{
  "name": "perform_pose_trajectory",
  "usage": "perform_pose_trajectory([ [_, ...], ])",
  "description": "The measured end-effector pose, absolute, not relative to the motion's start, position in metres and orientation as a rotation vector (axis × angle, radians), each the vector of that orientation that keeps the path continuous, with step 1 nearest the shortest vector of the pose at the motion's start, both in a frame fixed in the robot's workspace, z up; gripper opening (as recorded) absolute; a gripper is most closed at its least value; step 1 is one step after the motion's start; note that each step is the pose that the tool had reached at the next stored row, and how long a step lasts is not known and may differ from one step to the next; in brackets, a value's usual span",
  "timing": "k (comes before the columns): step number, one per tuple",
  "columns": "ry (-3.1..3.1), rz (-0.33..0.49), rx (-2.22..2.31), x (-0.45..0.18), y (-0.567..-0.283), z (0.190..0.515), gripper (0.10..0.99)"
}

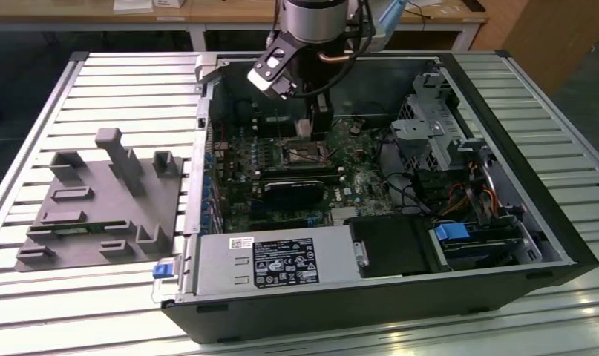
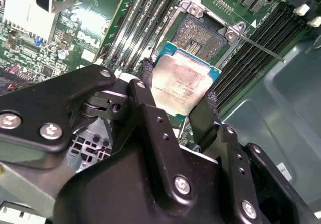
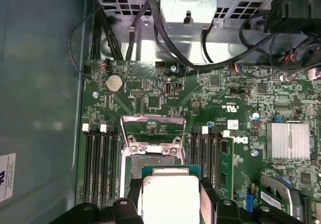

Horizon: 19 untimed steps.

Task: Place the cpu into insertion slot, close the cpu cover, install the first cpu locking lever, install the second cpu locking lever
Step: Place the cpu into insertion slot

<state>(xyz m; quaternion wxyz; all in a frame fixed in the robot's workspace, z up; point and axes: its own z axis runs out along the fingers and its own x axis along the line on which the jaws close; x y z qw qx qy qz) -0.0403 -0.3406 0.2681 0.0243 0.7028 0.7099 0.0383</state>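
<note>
My gripper [image 1: 304, 130] is shut on the cpu [image 2: 183, 86], a flat square chip with a silvery top and green edge, clamped on two opposite sides by the black fingers [image 2: 146, 71]. In the exterior view it hangs just above the insertion slot [image 1: 304, 154] inside the open computer case. In both wrist views the slot [image 2: 200, 35] [image 3: 150, 159] lies uncovered right beside the chip. The cpu cover [image 3: 152, 118], a thin silvery frame, stands flipped open at the slot's far edge. A thin metal locking lever [image 2: 261, 45] sticks out past one corner of the slot.
Long black memory slots [image 3: 100, 163] run along both sides of the slot. A silver heatsink [image 3: 287, 139], a coin battery [image 3: 114, 83] and cables [image 3: 150, 28] sit nearby. The power supply [image 1: 269, 259], drive cage [image 1: 433, 133] and a grey fixture [image 1: 101, 200] surround the work area.
</note>
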Motion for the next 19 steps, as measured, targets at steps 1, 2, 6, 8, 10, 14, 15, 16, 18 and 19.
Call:
perform_pose_trajectory([
  [1,2.196,0.118,2.175,-0.040,-0.340,0.266,0.537],
  [2,2.196,0.118,2.175,-0.040,-0.340,0.264,0.537],
  [6,2.197,0.117,2.175,-0.040,-0.338,0.257,0.537],
  [8,2.197,0.116,2.176,-0.040,-0.336,0.254,0.537],
  [10,2.197,0.116,2.176,-0.040,-0.335,0.250,0.537],
  [14,2.190,0.116,2.183,-0.040,-0.333,0.243,0.537],
  [15,2.188,0.116,2.185,-0.040,-0.332,0.241,0.537],
  [16,2.187,0.115,2.186,-0.041,-0.332,0.240,0.537],
  [18,2.182,0.115,2.191,-0.041,-0.330,0.237,0.537],
  [19,2.176,0.115,2.196,-0.041,-0.330,0.236,0.537],
])
